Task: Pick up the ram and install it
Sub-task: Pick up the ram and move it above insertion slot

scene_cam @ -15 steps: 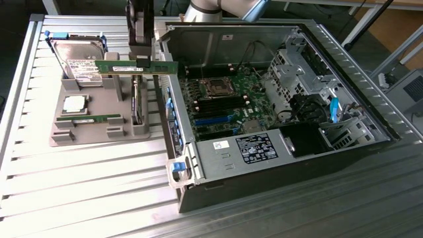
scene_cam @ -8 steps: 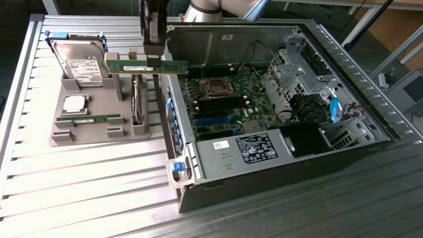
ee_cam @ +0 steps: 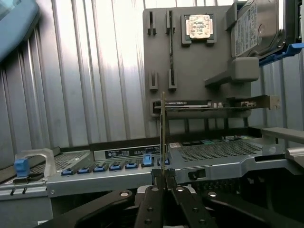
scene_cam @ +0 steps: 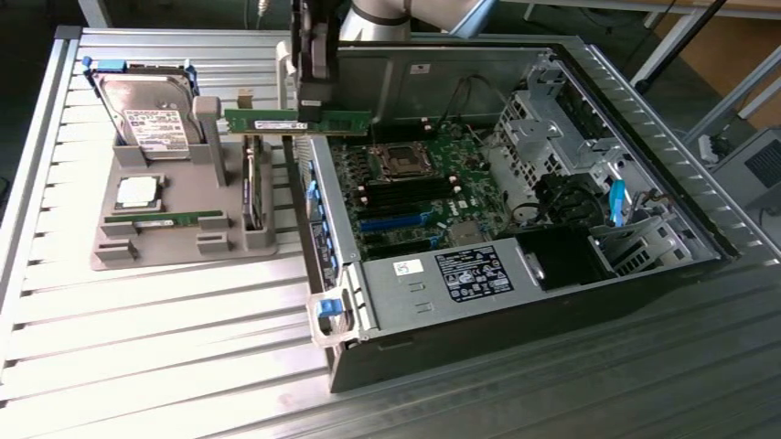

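slatted grey metal table under hard light, glaring white toward the exterior view's left. beyond the table's far corner, brown board and thin metal legs.

Ribbed shiny metal table, matt grey plastic holder, circuit-board ram.

The gripper is clamped on the ram, which stands edge-on straight out from its fingertips, with the computer case wall and its blue clips just beyond, and farther ahead on the desk a gray holder carrying a second stick, a silver processor and a hard drive.
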Controlling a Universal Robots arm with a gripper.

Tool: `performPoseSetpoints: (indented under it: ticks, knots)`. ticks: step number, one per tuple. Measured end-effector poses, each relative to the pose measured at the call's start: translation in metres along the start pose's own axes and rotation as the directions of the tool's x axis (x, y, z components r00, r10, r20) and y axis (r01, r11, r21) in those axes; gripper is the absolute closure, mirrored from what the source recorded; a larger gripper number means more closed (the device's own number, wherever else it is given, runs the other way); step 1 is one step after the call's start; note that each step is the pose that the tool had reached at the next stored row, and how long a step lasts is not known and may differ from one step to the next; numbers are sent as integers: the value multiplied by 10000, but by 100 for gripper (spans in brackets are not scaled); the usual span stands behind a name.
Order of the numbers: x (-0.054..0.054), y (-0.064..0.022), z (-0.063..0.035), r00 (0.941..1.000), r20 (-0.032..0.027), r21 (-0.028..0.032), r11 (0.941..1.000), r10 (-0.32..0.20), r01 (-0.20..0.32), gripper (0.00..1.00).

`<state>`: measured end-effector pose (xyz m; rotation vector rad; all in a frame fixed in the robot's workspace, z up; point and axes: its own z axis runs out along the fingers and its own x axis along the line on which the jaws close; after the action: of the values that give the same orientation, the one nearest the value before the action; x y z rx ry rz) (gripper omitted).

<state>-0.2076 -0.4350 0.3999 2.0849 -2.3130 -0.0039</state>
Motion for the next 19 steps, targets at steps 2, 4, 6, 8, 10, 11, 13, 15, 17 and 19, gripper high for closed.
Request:
performPoseSetpoints:
  ticks: [2, 4, 6, 8, 10, 11, 13, 15, 17, 19]
  knots:
    - [-5, -46, -1, 10000, 0, 0, 10000, -1, 1, 89]
    - [-8, -77, -2, 10000, -1, 0, 10000, -1, 1, 89]
    - [-11, -102, -2, 10000, -1, 0, 10000, -1, 1, 89]
    - [-16, -151, -4, 10000, -1, 0, 10000, 0, 0, 89]
    - [-18, -179, -4, 10000, -2, 0, 10000, 0, 0, 89]
    - [-20, -189, -5, 10000, -2, 0, 10000, 0, 0, 89]
    - [-28, -266, -6, 10000, -4, 0, 10000, 0, 0, 89]
    - [-30, -284, -7, 10000, -5, 0, 10000, 0, 0, 89]
    - [-32, -308, -7, 10000, -5, 1, 10000, 0, 0, 89]
    - [-34, -328, -8, 10000, -6, 0, 10000, 0, 0, 89]
